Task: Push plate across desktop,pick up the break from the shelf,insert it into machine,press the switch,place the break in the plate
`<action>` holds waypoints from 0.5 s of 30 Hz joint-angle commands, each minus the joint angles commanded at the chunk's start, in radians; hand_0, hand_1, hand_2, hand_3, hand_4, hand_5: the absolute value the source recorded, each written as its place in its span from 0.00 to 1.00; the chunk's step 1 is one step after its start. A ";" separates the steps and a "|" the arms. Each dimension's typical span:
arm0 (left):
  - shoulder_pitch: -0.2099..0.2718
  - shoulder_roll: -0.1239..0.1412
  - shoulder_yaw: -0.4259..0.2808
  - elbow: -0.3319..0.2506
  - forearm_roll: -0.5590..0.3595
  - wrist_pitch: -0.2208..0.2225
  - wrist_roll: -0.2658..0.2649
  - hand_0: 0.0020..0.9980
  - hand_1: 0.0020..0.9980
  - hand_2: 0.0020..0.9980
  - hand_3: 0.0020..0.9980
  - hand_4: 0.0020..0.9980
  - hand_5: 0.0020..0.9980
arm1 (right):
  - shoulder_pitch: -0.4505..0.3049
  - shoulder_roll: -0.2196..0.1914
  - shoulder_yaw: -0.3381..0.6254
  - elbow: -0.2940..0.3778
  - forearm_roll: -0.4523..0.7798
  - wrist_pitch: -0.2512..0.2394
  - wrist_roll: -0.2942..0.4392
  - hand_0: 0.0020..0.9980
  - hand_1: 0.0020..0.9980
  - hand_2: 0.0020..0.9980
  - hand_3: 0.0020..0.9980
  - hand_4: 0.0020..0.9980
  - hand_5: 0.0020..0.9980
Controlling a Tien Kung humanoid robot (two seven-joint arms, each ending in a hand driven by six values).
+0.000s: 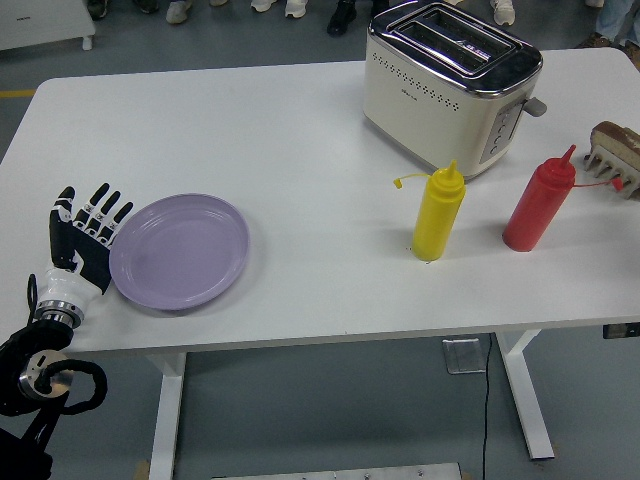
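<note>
A purple plate [180, 250] lies flat on the white table [300, 150] at the left front. My left hand [88, 232] stands upright against the plate's left rim, fingers spread, holding nothing. A cream and chrome toaster [450, 82] with two empty slots stands at the back right, its lever [536, 104] on the right end. A slice of bread [618, 137] sits in a small rack [612, 166] at the right edge. My right hand is out of view.
A yellow squeeze bottle [437, 212] and a red squeeze bottle [539, 203] stand in front of the toaster. People's feet [290, 8] show on the floor beyond the table's far edge.
</note>
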 joint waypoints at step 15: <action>-0.033 -0.019 0.070 -0.014 -0.026 -0.012 0.001 0.83 0.87 0.92 0.87 0.65 1.00 | 0.072 -0.092 -0.088 -0.037 -0.262 0.096 -0.116 0.85 0.82 0.81 0.81 0.71 0.33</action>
